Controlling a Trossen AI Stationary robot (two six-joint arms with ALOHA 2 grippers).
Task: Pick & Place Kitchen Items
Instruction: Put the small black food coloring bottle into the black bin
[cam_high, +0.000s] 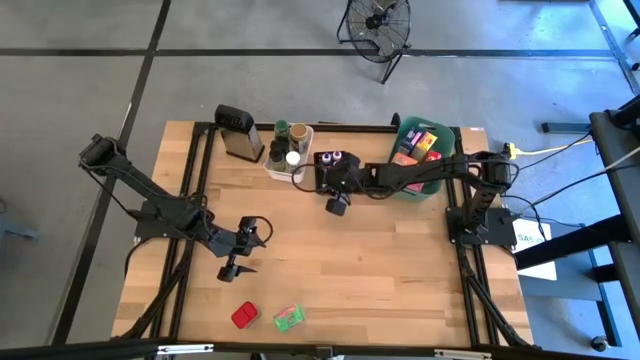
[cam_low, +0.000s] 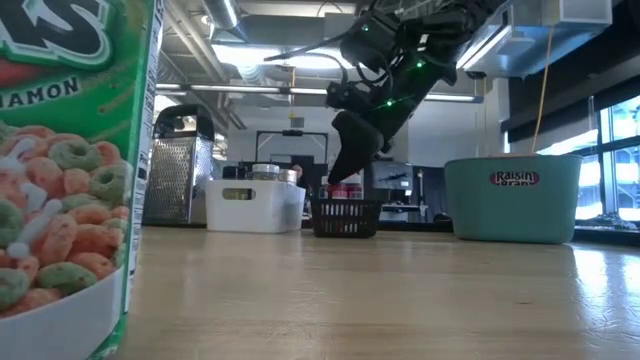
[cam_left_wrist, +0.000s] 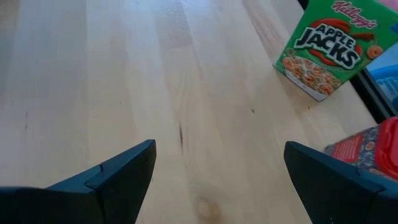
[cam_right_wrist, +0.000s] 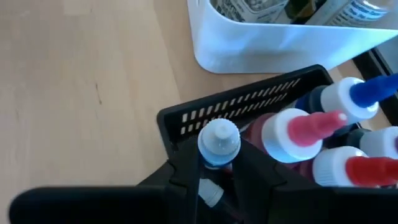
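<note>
My right gripper (cam_right_wrist: 217, 186) reaches over the black basket (cam_right_wrist: 249, 102) at the table's far middle and is shut on a small bottle with a pale cap (cam_right_wrist: 219, 140). Other small bottles with red and blue tips (cam_right_wrist: 298, 130) stand in the basket. In the high view the gripper (cam_high: 332, 180) sits at the basket's near side (cam_high: 335, 160). My left gripper (cam_left_wrist: 217, 174) hangs open over bare wood at the near left (cam_high: 237, 262). A green Apple Jacks packet (cam_left_wrist: 326, 46) and a red packet (cam_left_wrist: 373, 152) lie on the table by its near edge. My right gripper pinches the small bottle between its two fingers (cam_right_wrist: 186, 177) just below the cap, on the neck (cam_right_wrist: 221, 165). The fingers slant down from the table's right. The bottle stands cap up at the basket's near wall; its lower end is hidden by the fingers.
A white bin (cam_high: 288, 150) with jars stands left of the basket, with the grey grater (cam_high: 238, 132) to its left. A teal bin (cam_high: 422, 155) holding packets sits to the right. The wooden table's middle and near right lie bare (cam_high: 400, 270).
</note>
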